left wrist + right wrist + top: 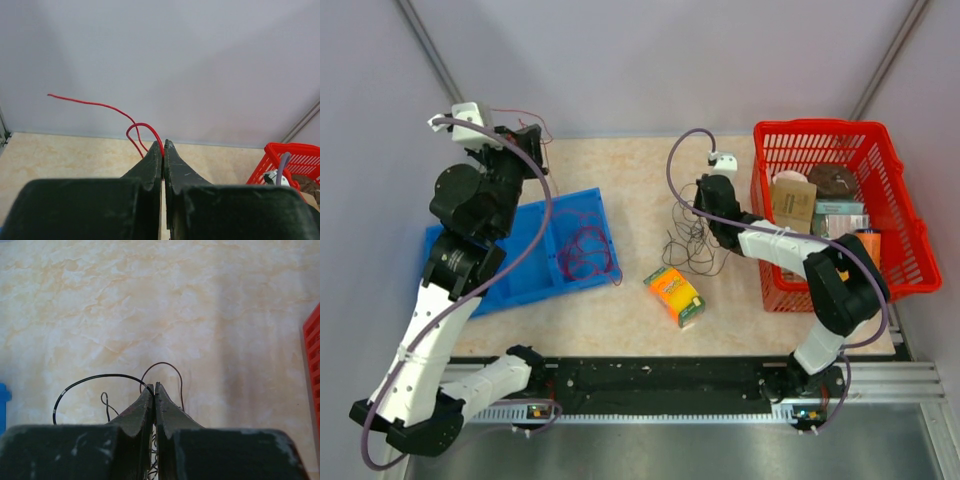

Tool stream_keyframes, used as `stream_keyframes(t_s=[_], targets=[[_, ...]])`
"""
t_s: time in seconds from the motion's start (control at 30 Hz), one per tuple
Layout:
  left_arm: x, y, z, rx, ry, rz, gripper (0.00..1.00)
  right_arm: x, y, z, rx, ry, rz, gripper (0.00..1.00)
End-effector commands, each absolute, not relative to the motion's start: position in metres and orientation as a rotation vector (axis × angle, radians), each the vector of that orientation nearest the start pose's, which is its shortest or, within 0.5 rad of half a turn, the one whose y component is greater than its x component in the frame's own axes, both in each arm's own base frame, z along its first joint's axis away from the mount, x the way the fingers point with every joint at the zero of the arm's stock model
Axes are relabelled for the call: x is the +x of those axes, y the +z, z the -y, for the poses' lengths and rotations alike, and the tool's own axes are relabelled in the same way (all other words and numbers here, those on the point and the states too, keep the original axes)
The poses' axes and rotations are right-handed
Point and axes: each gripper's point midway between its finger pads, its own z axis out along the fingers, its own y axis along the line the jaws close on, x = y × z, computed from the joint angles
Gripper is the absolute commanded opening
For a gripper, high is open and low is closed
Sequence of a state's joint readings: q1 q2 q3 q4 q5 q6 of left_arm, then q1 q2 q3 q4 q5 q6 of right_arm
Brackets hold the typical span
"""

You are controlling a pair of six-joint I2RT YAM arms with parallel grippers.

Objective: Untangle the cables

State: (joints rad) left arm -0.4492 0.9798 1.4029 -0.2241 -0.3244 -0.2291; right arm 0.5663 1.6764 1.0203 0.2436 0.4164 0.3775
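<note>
My left gripper (pixel 538 143) is raised at the table's far left and shut on a thin red cable (pixel 100 104). The cable loops out of the closed fingertips (pixel 163 145) and trails up and left. More dark red cable (pixel 585 250) lies coiled in the blue tray (pixel 605 215). My right gripper (pixel 698 200) is over the table's middle, shut on a thin black cable (pixel 95 376) that arcs left from its tips (pixel 154 386). A loose clump of blackish cables (pixel 692 238) hangs and lies below it.
A red basket (pixel 820 127) holding boxes and packets stands at the right, close to the right arm. An orange and green box (pixel 675 296) lies near the table's middle front. Grey walls close in the back and sides.
</note>
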Motion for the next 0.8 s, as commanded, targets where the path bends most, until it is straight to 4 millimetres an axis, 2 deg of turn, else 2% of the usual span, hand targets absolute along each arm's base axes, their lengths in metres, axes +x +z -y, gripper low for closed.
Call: stream_keyframes(t_s=[0.0, 0.1, 0.23, 0.33, 0.4, 0.5, 0.67, 0.77], targets=[[0.312, 0.522, 0.098, -0.091, -0.351, -1.311, 0.0, 0.444, 0.169, -0.213, 0.098, 0.257, -1.878, 0.0], [0.32, 0.524, 0.101, -0.09, -0.345, -1.309, 0.0, 0.445, 0.168, -0.214, 0.1, 0.263, -1.879, 0.0], [0.334, 0.493, 0.111, -0.076, -0.36, -1.362, 0.0, 0.445, 0.169, -0.215, 0.1, 0.262, -1.881, 0.0], [0.343, 0.45, 0.115, -0.105, -0.369, -1.428, 0.0, 0.444, 0.167, -0.213, 0.098, 0.254, -1.885, 0.0], [0.346, 0.412, 0.119, -0.117, -0.377, -1.497, 0.0, 0.445, 0.166, -0.213, 0.096, 0.25, -1.888, 0.0], [0.344, 0.358, 0.111, -0.208, -0.36, -1.598, 0.0, 0.445, 0.167, -0.214, 0.096, 0.25, -1.885, 0.0], [0.341, 0.301, 0.096, -0.375, -0.308, -1.719, 0.0, 0.446, 0.166, -0.215, 0.093, 0.254, -1.889, 0.0], [0.35, 0.261, 0.103, -0.435, -0.284, -1.855, 0.0, 0.446, 0.166, -0.217, 0.094, 0.263, -1.89, 0.0]])
